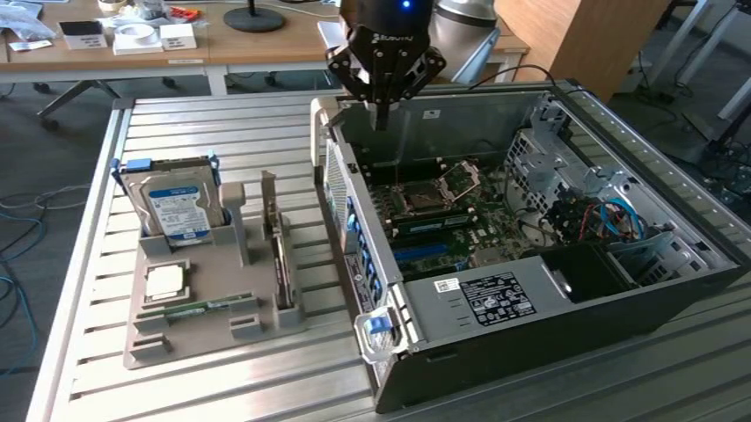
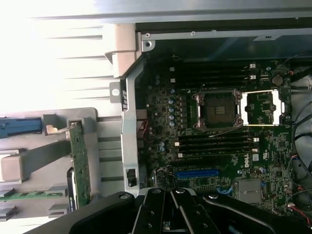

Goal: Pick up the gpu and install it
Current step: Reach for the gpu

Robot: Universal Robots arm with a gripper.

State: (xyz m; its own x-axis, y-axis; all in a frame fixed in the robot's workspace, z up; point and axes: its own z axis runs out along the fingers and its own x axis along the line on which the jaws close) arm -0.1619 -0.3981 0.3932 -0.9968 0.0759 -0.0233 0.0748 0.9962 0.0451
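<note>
A slatted metal tabletop (image 1: 211,141) carries everything. In the exterior view an open black computer case (image 1: 564,352) lies on its side across the centre and 3 o'clock area, its green motherboard (image 1: 470,220) exposed. A grey holder (image 1: 193,343) sits on the tabletop at 9 o'clock from the case. The arm's black end effector (image 1: 382,112) hangs at 12 o'clock, over the case's far corner, fingers pointing down, pressed together and gripping nothing. In the holder a silver hard drive (image 1: 178,211) stands upright. The gpu (image 1: 280,255) stands on edge in a slot at 3 o'clock from the drive, well apart from the end effector. A memory stick (image 1: 209,308) lies at the holder's 6 o'clock side.
</note>
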